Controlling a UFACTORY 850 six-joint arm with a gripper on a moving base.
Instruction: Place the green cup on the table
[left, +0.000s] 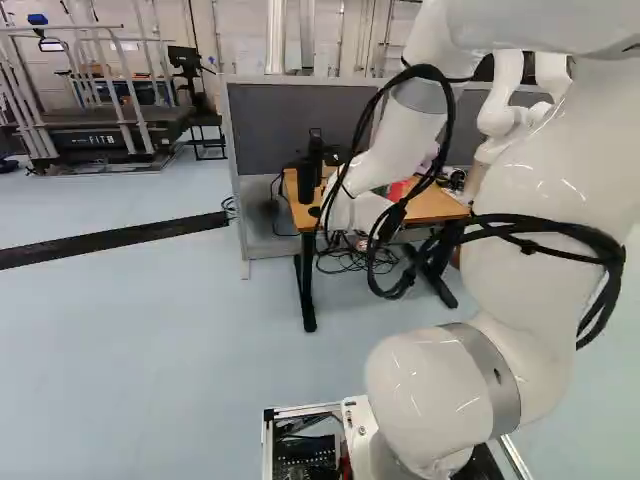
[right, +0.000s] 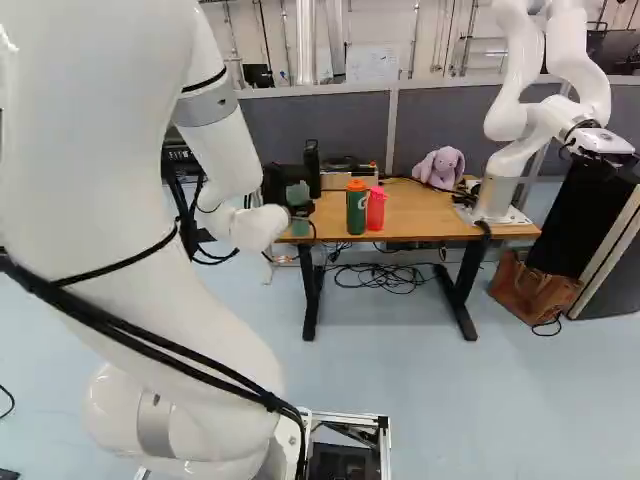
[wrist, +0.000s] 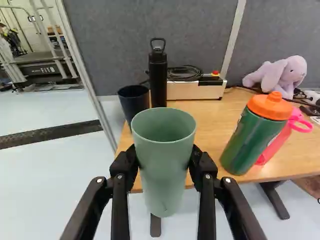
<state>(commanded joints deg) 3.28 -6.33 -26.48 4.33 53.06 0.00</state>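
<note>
Green cup (wrist: 164, 182) clamped by the pincer (wrist: 163, 159) below its rim, aloft near the closest edge of the counter (wrist: 212, 120). Probably light, fairly stiff plastic (tapered, may slip). Keep this upper-wall grip, squeeze gently.

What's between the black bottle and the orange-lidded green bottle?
Wrist view: bare tabletop in the stretch that shows, right up to the green bottle. The green cup blocks the part nearest the black bottle, so can't tell there.
</note>
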